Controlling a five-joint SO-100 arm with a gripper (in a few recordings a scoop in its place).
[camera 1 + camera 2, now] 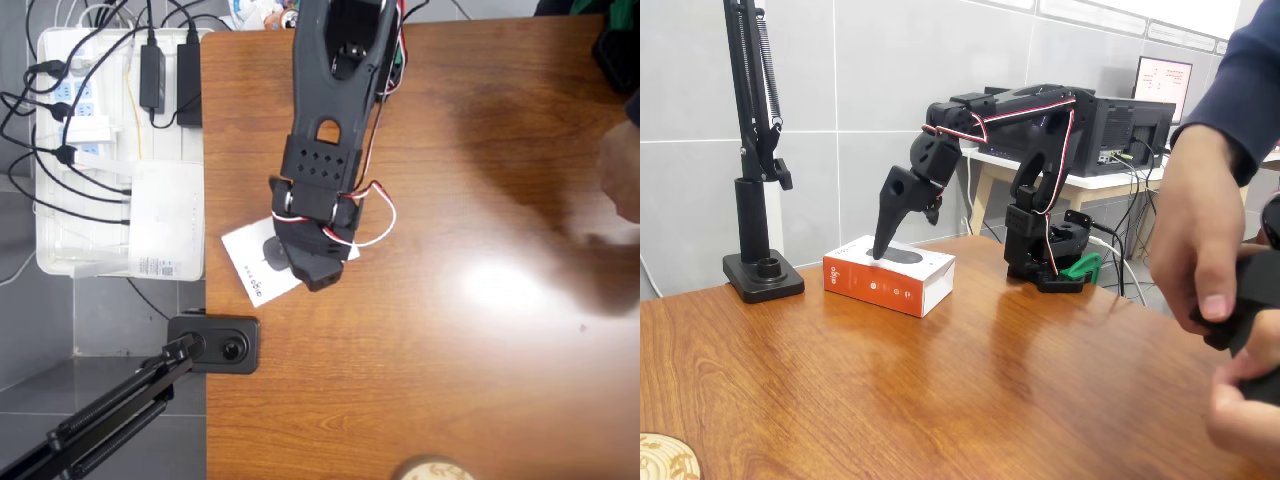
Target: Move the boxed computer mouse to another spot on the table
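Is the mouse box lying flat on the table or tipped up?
Lying flat. In the fixed view the boxed computer mouse rests level on the table, picture side up, with the gripper tip on top.

Glossy woodgrain table [480,350] bears the boxed computer mouse [892,285].

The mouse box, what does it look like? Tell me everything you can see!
The mouse box is a flat white cardboard-looking rectangle with a dark grey mouse pictured on top and an orange-red side panel bearing a small logo. It lies flat near the table's far left edge in the fixed view, turned at an angle in the overhead view. The black gripper points down with its tip on or just above the top; whether it is open cannot be told.
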